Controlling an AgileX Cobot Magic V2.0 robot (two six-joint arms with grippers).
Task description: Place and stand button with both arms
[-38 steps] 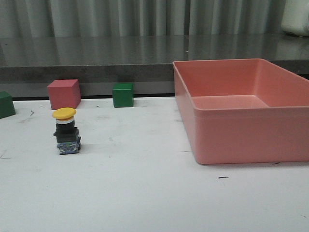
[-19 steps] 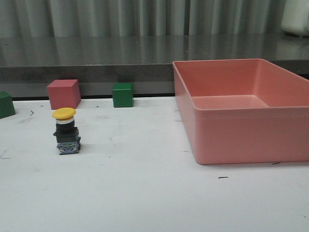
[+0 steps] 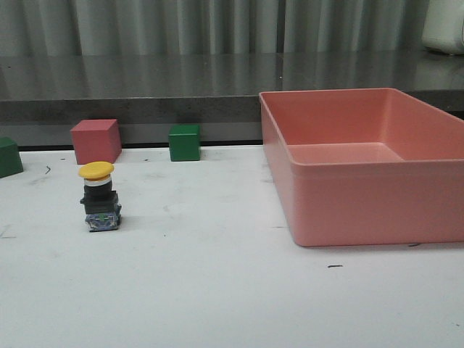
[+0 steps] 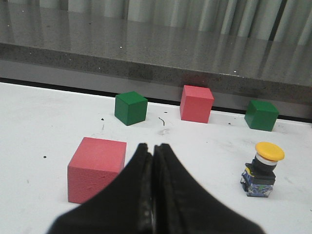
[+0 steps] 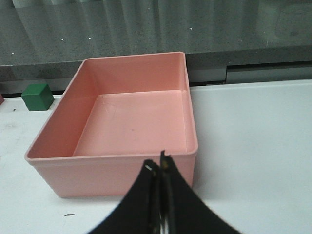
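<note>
I see the button point(image 3: 99, 199) upright on the white table point(image 3: 217, 290), yellow mushroom cap over black-grey body, left of the pink bin point(image 3: 362, 167), my left gripper point(image 4: 153, 151) and right gripper point(image 5: 159, 168) both pressed closed, holding nothing

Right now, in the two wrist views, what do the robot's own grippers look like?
Only the fingers show. The left gripper has two matte black fingers, broad at the base and tapering to rounded tips. The right gripper is the same black tapered shape, with small pale metallic glints at its tips. No cables or markings are visible; the front view shows neither arm.
</note>
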